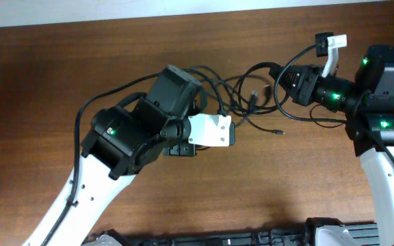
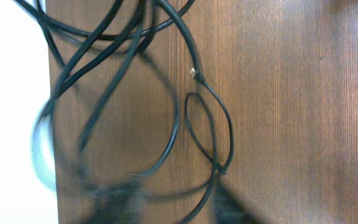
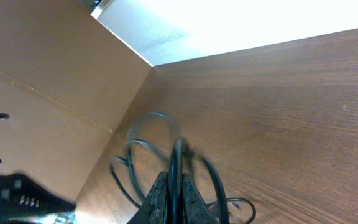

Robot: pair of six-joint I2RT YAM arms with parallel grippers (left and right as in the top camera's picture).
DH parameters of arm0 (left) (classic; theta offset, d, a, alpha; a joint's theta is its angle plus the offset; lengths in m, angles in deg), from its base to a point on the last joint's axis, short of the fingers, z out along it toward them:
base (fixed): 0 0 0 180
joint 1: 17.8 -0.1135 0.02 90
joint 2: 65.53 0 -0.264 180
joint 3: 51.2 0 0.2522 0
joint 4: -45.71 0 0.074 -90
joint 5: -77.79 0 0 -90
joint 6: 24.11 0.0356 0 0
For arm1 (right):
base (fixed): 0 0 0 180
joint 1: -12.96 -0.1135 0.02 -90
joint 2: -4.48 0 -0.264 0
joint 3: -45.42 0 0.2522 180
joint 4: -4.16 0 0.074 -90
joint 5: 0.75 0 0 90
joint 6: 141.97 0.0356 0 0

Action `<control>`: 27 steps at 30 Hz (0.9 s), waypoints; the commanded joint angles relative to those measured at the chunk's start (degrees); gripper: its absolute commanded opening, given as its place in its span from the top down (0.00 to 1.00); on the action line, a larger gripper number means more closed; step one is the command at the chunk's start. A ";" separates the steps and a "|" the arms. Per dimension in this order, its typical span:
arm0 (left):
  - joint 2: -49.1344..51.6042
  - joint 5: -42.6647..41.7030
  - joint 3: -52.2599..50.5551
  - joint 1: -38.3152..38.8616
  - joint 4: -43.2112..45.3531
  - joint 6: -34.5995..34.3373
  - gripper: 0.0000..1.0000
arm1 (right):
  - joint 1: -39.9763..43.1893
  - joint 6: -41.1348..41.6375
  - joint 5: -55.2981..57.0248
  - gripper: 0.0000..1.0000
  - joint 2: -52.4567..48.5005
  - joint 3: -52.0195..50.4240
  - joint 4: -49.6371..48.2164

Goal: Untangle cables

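The thin black cords (image 1: 241, 96) hang in loose loops above the brown wooden table (image 1: 115, 55), just toward 1 o'clock of centre in the overhead view. Your right gripper (image 3: 171, 186) is pinched tight on one strand at the tangle's 3 o'clock side; hold that firm as the anchor. Your left gripper (image 1: 195, 92) sits over the 9 o'clock side, and its jaws are parted. Take a single strand there and draw it slowly toward 8 o'clock, making sure the loops open rather than cinch.

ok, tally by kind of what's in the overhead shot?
Robot arms: 2 (left arm, right arm)
Black cables: 1 tangle; the separate cords can't be counted
Wooden table: 1
Total: 4
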 commanded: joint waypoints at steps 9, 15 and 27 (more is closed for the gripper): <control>-1.14 -7.43 0.68 0.02 3.04 -0.98 0.01 | 0.22 -0.57 -2.34 0.96 0.70 0.46 -0.63; -1.14 -8.50 0.68 0.02 3.82 -0.98 0.01 | 0.22 -0.57 -2.80 0.96 0.70 0.46 -0.63; -1.14 -7.67 0.68 0.00 8.48 -5.11 0.01 | 0.22 -0.55 -5.75 0.96 0.70 0.46 -1.73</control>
